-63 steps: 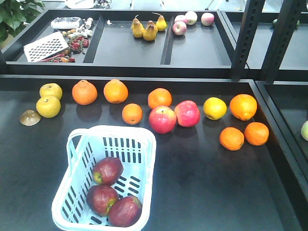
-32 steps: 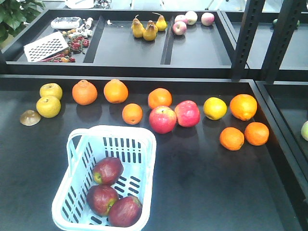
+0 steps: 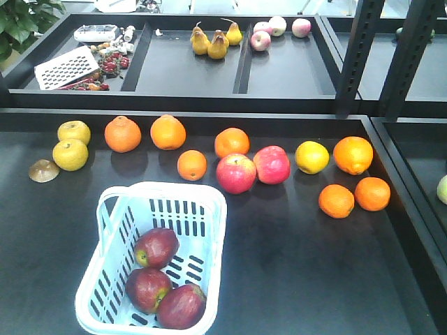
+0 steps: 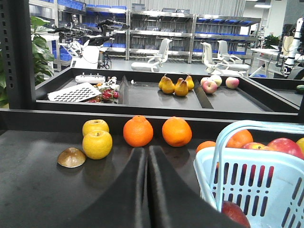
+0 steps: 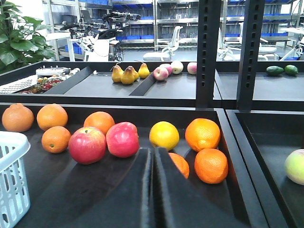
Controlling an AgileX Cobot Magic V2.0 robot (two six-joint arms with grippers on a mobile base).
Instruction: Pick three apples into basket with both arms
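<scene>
- The front view looks down on the dark table and shows the pale blue basket near its front left, with all three dark red apples lying inside, two of them touching at the near end.
- No arm or claw shows in the front view; only the wrist views show them.
- In the left wrist view the left claw fills the lower centre, its two black fingers pressed together with just a thin seam between them and nothing held.
- That same view shows the basket from the side at right, its hoop handle raised, and only a sliver of one dark apple through the slots.
- The left wrist view also takes in two yellow fruits, a brown half-round piece beside them, and two oranges along the back of the table.
- In the right wrist view the right claw sits low in the centre, fingers likewise closed against each other and empty.
- The right wrist view catches just a corner of the basket at the left edge; the apples inside are hidden.
- Ahead of the right claw lie two brighter pinkish-red apples, touching, with a yellow fruit and oranges to their right.
- The front and right wrist views show a pale green fruit in the neighbouring tray.
- Pears and pale pink apples lie in the rear tray.
</scene>
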